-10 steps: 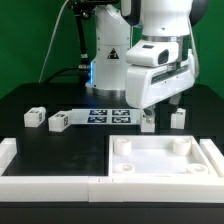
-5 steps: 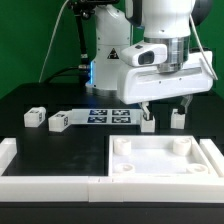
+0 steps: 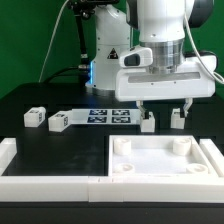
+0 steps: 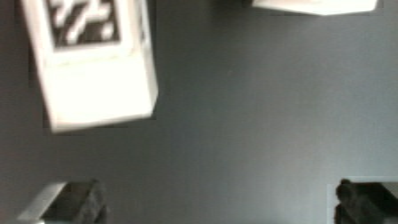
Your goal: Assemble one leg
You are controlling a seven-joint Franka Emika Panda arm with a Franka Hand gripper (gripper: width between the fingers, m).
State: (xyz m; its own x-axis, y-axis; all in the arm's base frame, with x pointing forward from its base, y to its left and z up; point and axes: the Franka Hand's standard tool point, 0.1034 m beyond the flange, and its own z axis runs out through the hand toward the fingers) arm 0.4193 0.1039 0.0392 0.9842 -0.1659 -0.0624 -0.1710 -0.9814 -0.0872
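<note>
Four small white legs with marker tags lie on the black table. Two of them [image 3: 148,122] [image 3: 178,119] lie side by side just behind the large white square piece [image 3: 165,158]. The other two [image 3: 34,117] [image 3: 58,121] lie at the exterior view's left. My gripper [image 3: 165,106] hangs open and empty just in front of the first pair, both fingers over bare table. In the wrist view a tagged leg [image 4: 89,65] and the edge of another leg [image 4: 320,5] show on the table beyond my open gripper [image 4: 221,205], with dark fingertips [image 4: 71,200] at both sides.
The marker board [image 3: 108,115] lies flat behind the legs, in front of the robot base. A white raised border [image 3: 50,180] runs along the table's front and the exterior view's left side.
The gripper has turned about its vertical axis. Its two fingers now stand side by side in front of the two legs. The legs have not moved.
</note>
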